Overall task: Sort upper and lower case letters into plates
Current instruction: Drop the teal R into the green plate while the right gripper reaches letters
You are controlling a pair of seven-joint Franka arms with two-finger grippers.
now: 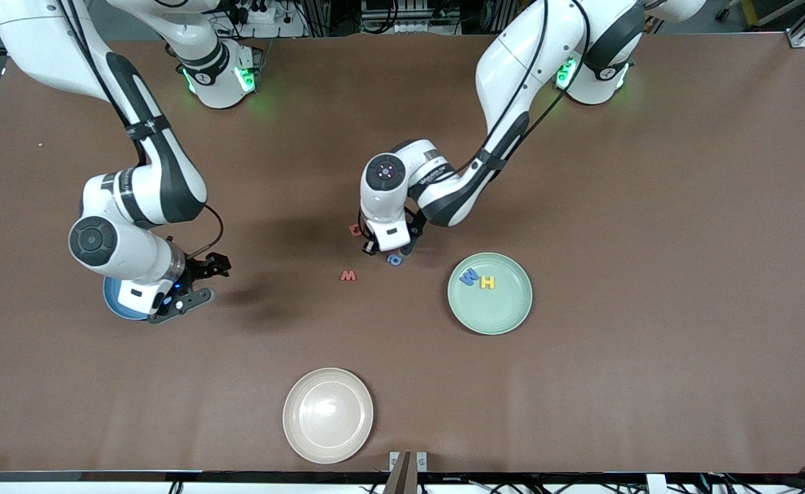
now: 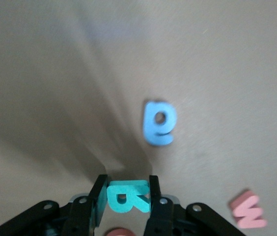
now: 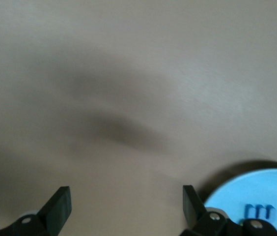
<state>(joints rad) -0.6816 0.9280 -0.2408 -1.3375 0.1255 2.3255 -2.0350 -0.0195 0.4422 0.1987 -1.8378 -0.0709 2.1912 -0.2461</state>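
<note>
My left gripper (image 1: 389, 250) is low over the table's middle, shut on a teal letter R (image 2: 127, 196) that sits between its fingers (image 2: 98, 196). On the table beside it lie a blue lower case letter (image 1: 394, 259) (image 2: 159, 123), a red M (image 1: 348, 276) (image 2: 248, 210) and another red letter (image 1: 355, 230) half under the hand. The mint green plate (image 1: 495, 312) holds a blue W (image 1: 470, 276) and a yellow H (image 1: 487, 282). My right gripper (image 1: 203, 283) (image 3: 126, 201) hangs open and empty beside the blue plate (image 1: 111, 298) (image 3: 246, 189), which holds a blue letter (image 3: 259, 211).
A cream plate (image 1: 328, 415) with nothing in it sits near the table's front edge, nearer to the camera than the letters. The right arm's hand covers most of the blue plate in the front view.
</note>
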